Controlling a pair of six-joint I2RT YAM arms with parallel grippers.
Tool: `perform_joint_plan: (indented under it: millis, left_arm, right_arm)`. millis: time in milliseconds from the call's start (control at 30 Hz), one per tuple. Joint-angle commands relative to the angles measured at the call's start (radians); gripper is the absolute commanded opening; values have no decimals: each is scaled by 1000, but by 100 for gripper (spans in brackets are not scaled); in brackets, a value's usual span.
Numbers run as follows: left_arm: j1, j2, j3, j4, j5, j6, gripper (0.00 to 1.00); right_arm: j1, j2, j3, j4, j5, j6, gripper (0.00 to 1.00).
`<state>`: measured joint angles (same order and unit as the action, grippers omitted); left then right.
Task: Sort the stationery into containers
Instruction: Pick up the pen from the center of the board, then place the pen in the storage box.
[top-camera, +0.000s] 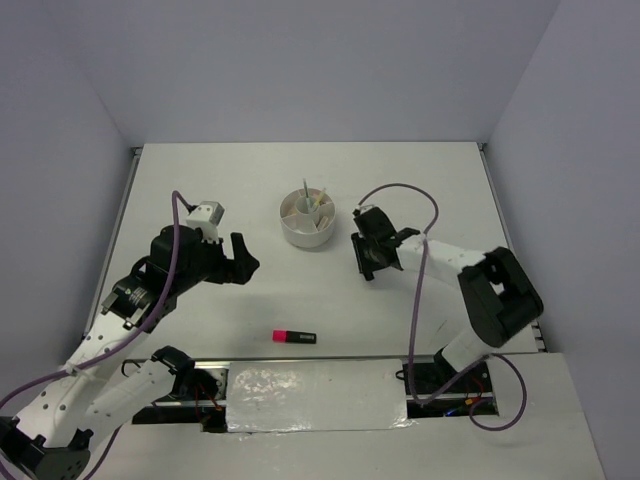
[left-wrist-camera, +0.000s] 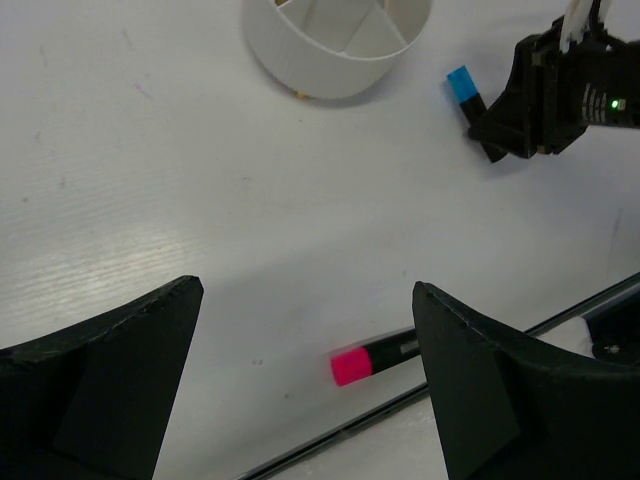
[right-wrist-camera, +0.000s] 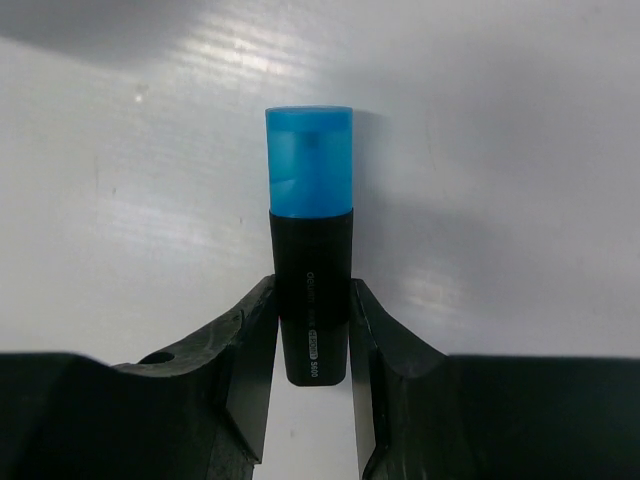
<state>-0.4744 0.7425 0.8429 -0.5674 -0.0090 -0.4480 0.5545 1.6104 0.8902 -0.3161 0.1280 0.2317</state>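
From the top view, the round white plastic cup with inner dividers (top-camera: 308, 220) is seen standing on the white bench (top-camera: 200, 180), with thin pens already in it. The right claw (top-camera: 365, 258) is low over the bench just right of the cup. The left claw (top-camera: 243, 260) is held to the cup's left. A pink-capped black highlighter (top-camera: 294, 336) lies unsorted near the front edge.

From the left wrist view, the left claw (left-wrist-camera: 305, 295) is shown spread wide and empty above the pink-capped black highlighter (left-wrist-camera: 365, 362). Beyond it, the blue-capped black highlighter (left-wrist-camera: 463, 88) is seen held beside the cup (left-wrist-camera: 330, 60), with its black end in the right claw (left-wrist-camera: 530, 100).

From the right wrist view, the right claw (right-wrist-camera: 311, 320) is shown narrowed onto the black barrel of the blue-capped black highlighter (right-wrist-camera: 311, 260). Both fingers (right-wrist-camera: 255, 340) appear to be pressed against its sides, and the pen is being lifted off the bench.

The step in hand is judged to be the pick-up of this pen. The squeeze should be kept firm during the lift. The lift should be taken straight up, and room allowed for the blue cap that juts past the fingertips, so that the cup's rim is not struck. Release is best made over a compartment with room to spare.
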Motion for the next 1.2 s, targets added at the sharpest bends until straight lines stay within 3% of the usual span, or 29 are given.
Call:
perform_joint_plan:
  millis: [0, 100, 233, 367, 567, 900, 1167]
  left_arm:
    - [-6, -11, -22, 117, 113, -76, 99]
    - [-16, 8, -44, 216, 180, -164, 99]
    - [-64, 24, -57, 366, 192, -302, 99]
    - [-214, 70, -47, 483, 110, -442, 99]
    - [-351, 216, 93, 385, -49, -457, 92]
    - [-365, 224, 81, 347, -106, -460, 84]
    - [-365, 196, 67, 405, -49, -454, 38]
  right_arm:
    - [21, -191, -65, 49, -2, 55, 3]
    - [79, -329, -111, 63, -10, 66, 3]
    - [255, -457, -129, 90, -16, 90, 4]
    - [419, -575, -125, 135, 47, 97, 5]
    - [577, -590, -41, 117, 162, 63, 5]
    - [668, -606, -14, 175, 214, 31, 6]
    - [673, -584, -23, 212, 243, 0, 7]
